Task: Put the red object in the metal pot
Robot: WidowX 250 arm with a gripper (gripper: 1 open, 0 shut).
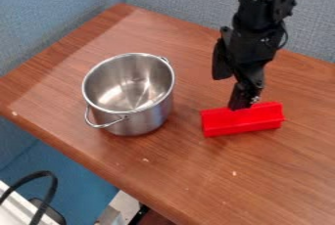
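Note:
The red object point(244, 119) is a bright bar lying flat on the wooden table point(78, 53), right of centre. My black gripper point(234, 88) hangs open just above the bar's middle. One fingertip point(241, 101) reaches down to about the bar's top edge, and whether it touches is unclear. Nothing is held between the fingers. The metal pot point(129, 93) stands upright and empty to the left of the bar, its small loop handle facing the table's front edge.
The table's front edge runs diagonally just below the pot and bar. Beyond it, a black cable arches over a white object at lower left. A blue wall stands behind the table.

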